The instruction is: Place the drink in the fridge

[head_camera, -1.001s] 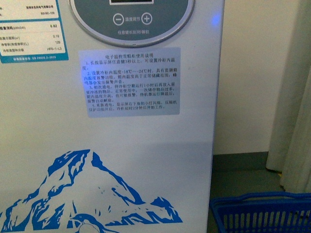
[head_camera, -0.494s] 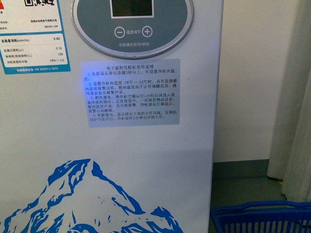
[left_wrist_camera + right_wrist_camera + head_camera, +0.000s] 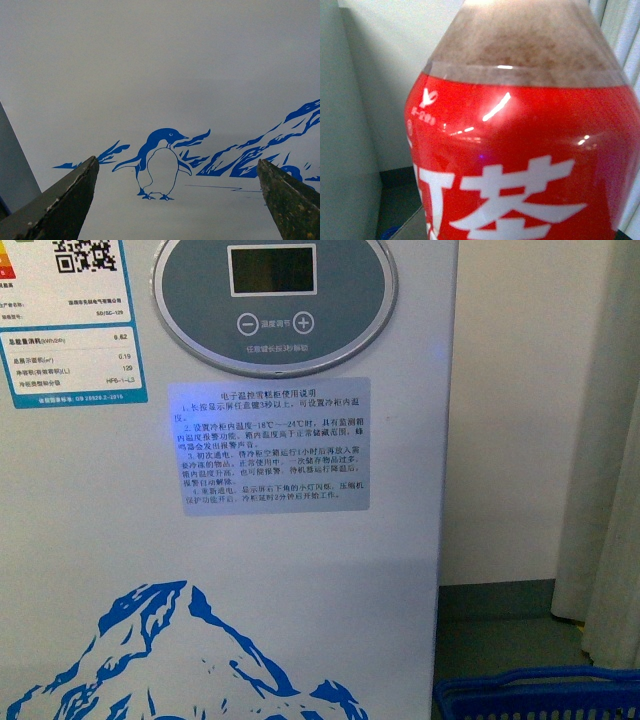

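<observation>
The fridge point(image 3: 300, 570) fills the front view as a white wall with an oval grey display panel point(image 3: 272, 295), a text sticker and a blue mountain picture point(image 3: 190, 660). Its lids are out of view. The drink point(image 3: 520, 150) fills the right wrist view: amber liquid above a red label with white characters, its cap out of view. My right gripper is shut on the drink, and its fingers are hidden behind it. My left gripper point(image 3: 177, 197) is open and empty, its dark fingertips point(image 3: 75, 190) wide apart, facing the fridge's penguin picture point(image 3: 157, 165). Neither arm shows in the front view.
A blue plastic shopping basket point(image 3: 540, 695) stands on the floor to the right of the fridge. Behind it are a cream wall point(image 3: 520, 390) and a pale curtain point(image 3: 610, 490). A grey-green floor strip point(image 3: 490, 630) runs between fridge and curtain.
The front view has risen: the display panel, sticker and mountain picture have slid down the frame, and less of the basket shows.
</observation>
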Tool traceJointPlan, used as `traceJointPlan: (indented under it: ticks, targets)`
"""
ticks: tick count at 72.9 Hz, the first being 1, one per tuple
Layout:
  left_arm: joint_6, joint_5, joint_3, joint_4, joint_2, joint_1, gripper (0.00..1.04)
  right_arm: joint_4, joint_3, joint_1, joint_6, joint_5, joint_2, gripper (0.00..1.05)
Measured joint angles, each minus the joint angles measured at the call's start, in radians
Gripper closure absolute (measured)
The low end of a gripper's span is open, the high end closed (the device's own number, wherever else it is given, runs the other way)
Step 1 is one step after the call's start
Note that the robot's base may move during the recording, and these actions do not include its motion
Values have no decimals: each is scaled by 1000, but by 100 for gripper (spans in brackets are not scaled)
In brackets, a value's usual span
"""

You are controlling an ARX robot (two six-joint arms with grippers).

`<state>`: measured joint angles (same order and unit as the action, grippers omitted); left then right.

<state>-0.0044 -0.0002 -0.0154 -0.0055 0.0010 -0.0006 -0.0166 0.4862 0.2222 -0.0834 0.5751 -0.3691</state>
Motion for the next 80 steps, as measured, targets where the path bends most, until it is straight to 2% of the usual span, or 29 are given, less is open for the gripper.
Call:
traceJointPlan:
  ticks: [80]
  targets:
    - [0,0,0,0,0,0,8,0,-5,0,2,-2,2,68]
